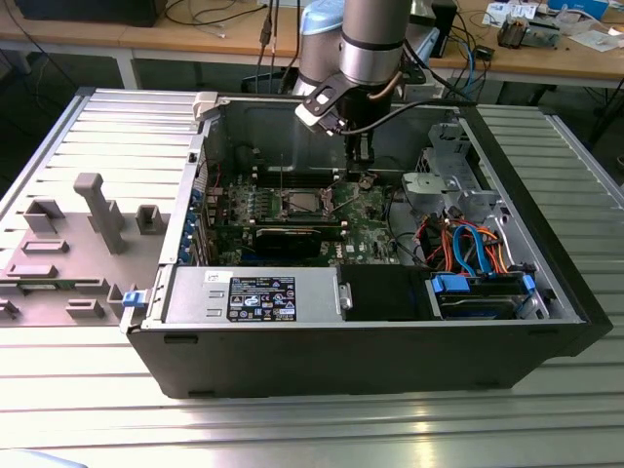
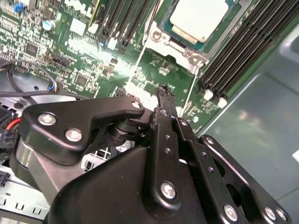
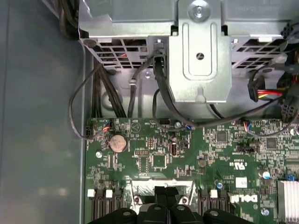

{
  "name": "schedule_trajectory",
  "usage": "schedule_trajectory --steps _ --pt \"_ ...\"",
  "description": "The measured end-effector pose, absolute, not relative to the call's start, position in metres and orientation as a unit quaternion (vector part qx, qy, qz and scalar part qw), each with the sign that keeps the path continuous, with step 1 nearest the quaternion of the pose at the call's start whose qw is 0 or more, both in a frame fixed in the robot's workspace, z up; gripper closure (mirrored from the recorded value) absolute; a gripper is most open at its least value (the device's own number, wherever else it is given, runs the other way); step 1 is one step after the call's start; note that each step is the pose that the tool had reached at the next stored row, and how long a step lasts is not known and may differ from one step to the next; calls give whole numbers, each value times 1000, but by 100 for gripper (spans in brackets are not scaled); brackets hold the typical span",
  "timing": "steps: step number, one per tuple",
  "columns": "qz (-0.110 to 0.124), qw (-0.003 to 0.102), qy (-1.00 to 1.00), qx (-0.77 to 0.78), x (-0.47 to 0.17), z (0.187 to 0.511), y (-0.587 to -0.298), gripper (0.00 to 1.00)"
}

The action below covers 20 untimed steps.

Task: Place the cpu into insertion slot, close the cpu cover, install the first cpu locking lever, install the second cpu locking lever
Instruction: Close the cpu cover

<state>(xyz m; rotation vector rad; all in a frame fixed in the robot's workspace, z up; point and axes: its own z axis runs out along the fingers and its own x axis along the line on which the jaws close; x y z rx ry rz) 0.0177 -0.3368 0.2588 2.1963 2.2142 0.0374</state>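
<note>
The cpu (image 2: pixel 198 18), with a pale silvery top, lies in the insertion slot (image 1: pixel 297 203) on the green board. The cpu cover (image 2: pixel 174 44), a silvery frame, is open, swung away from the chip. Thin wire levers (image 2: pixel 142 51) stick out from the socket. In the exterior view my gripper (image 1: pixel 363 174) hangs just above the board, to the right of the socket. In the second wrist view the gripper (image 2: pixel 164 91) has its black fingers pressed together, with the tip over bare board a short way from the cover's corner. I see nothing between them. The fingertips (image 3: pixel 161 190) also show in the first wrist view.
Long black memory slots (image 2: pixel 243 51) flank the socket. A black expansion card (image 1: pixel 292 234) and a grey power supply (image 1: pixel 253 292) sit toward the front of the case. A metal drive cage (image 3: pixel 201 51) with cables (image 1: pixel 468 244) stands on the exterior view's right.
</note>
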Motion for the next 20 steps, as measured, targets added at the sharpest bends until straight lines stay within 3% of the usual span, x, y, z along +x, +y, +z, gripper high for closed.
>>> schedule_trajectory --steps 20 --pt "11 9 717 697 47 247 -332 89"
